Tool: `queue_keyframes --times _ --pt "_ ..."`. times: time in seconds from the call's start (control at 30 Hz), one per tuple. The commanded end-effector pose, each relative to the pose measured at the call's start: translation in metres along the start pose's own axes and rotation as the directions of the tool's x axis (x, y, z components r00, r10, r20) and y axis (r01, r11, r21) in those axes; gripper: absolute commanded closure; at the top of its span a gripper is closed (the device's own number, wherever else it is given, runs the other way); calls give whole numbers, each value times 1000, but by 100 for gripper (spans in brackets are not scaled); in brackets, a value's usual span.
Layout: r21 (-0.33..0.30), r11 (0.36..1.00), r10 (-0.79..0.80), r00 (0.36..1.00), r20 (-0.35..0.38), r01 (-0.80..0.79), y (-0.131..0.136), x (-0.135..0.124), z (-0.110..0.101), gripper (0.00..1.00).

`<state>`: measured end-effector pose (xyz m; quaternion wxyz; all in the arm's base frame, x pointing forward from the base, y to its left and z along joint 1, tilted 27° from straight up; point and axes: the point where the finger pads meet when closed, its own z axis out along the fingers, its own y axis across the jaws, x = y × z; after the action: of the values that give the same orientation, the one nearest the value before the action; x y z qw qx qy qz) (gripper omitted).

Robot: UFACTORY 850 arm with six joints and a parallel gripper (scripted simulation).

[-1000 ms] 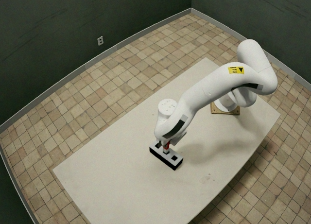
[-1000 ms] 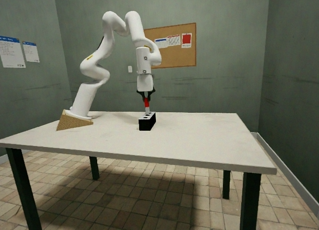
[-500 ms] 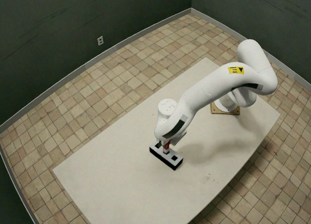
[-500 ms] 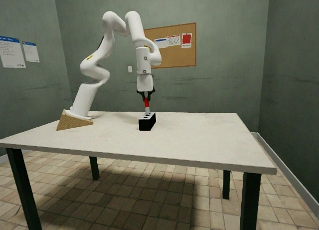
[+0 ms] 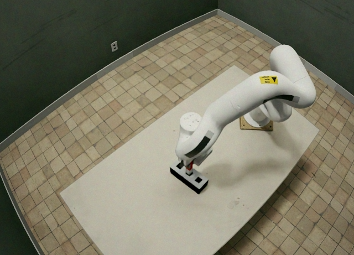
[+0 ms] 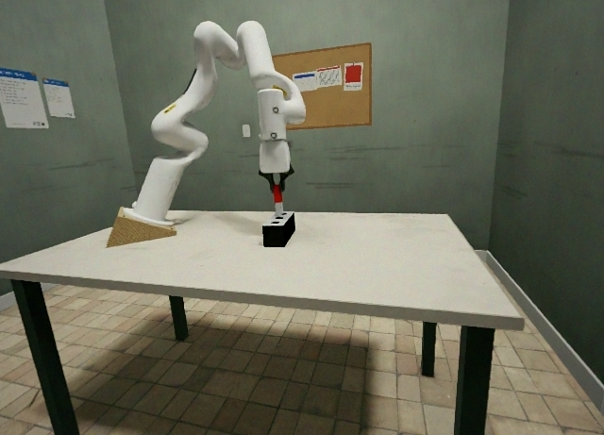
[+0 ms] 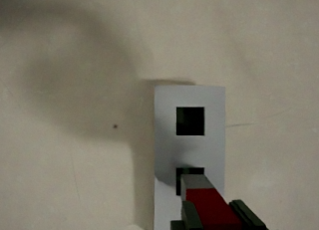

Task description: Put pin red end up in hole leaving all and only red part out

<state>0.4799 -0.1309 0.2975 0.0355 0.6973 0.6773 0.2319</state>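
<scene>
The block [image 5: 186,180] [image 6: 274,236] [image 7: 165,140] is black with a light grey top and three square holes in a row. It stands on the table. My gripper [image 5: 189,164] [image 6: 277,187] [image 7: 209,223] is shut on the pin [image 5: 188,170] [image 6: 277,194] [image 7: 211,205], holding it about upright by its red upper part. The pale lower end points down at the middle hole, at about the level of the block's top. Whether the tip is inside the hole cannot be told. The two end holes are empty. The hole bottoms are too dark to judge depth.
The white table [image 5: 128,189] [image 6: 380,264] carries the block and the arm's base plate [image 5: 256,128] [image 6: 139,230]. The arm reaches over the table to the block. A pinboard [image 6: 331,113] hangs on the wall behind.
</scene>
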Motion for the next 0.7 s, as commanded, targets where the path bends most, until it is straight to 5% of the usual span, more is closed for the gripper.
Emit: queue_keyframes --times 0.0,0.67 --pt "-2 1000 0 1000 1 0 1 0 -1 100" --pt "-2 1000 0 1000 1 0 1 0 3 100"
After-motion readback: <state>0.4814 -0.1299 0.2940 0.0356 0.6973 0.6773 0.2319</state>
